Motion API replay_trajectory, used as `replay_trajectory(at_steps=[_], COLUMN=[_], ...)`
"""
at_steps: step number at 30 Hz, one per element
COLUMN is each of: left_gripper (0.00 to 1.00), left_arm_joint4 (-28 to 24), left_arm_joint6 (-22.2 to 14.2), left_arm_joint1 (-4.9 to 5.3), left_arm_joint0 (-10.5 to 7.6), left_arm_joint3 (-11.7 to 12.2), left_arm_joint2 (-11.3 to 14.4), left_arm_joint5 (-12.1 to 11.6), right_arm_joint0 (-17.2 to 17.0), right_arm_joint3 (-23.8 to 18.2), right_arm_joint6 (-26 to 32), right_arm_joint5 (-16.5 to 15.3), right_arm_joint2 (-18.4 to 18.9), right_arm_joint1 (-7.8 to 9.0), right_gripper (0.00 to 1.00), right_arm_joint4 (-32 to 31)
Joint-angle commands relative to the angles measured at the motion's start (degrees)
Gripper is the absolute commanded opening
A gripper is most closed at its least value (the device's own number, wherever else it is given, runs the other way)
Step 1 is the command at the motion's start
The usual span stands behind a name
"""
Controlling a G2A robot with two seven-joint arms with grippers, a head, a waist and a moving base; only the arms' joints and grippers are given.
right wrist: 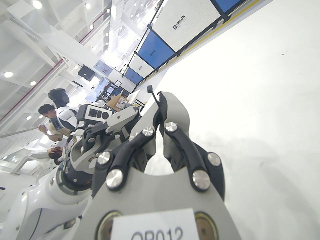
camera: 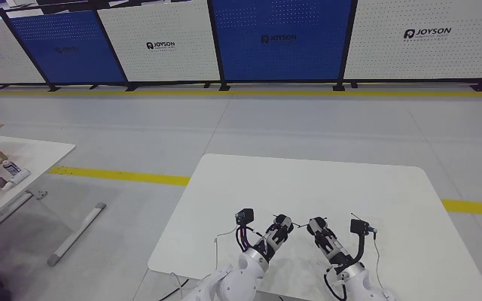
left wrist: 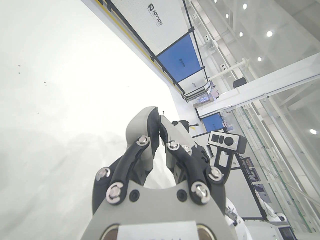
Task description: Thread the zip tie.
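Observation:
A thin black zip tie [camera: 299, 224] runs between my two grippers, which stand close together above the near part of the white table [camera: 316, 180]. My right gripper [right wrist: 160, 101] is shut on the strap. The zip tie's square head [right wrist: 149, 87] sticks out past its fingertips. My left gripper [left wrist: 159, 116] is shut too, and a short black end of the zip tie [left wrist: 163, 111] pokes out beyond its tips. From above, the left gripper [camera: 286, 220] and the right gripper [camera: 312, 223] nearly face each other, tip to tip.
The table's left edge [camera: 177, 218] lies close to the left arm. A second white table [camera: 30, 150] stands off to the left, with a grey bar [camera: 75, 233] on the floor below it. Blue and white panels [camera: 279, 38] line the back.

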Motion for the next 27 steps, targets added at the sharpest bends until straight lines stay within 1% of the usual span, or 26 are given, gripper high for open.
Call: replay_trajectory(at_steps=[1, 12, 27], left_gripper=[0.0, 0.0, 0.0], left_arm_joint4=[0.0, 0.0, 0.0], left_arm_joint6=[0.0, 0.0, 0.0], left_arm_joint1=[0.0, 0.0, 0.0], left_arm_joint0=[0.0, 0.0, 0.0], left_arm_joint3=[0.0, 0.0, 0.0], left_arm_joint2=[0.0, 0.0, 0.0], left_arm_joint5=[0.0, 0.0, 0.0], right_arm_joint0=[0.0, -0.8, -1.3], right_arm_joint3=[0.0, -0.6, -1.0], right_arm_joint6=[0.0, -1.0, -0.3], right_arm_joint5=[0.0, 0.2, 0.4], right_arm_joint2=[0.0, 0.9, 1.5], right_arm_joint1=[0.0, -0.16, -0.48], right_gripper=[0.0, 0.0, 0.0], right_arm_joint4=[0.0, 0.3, -0.1])
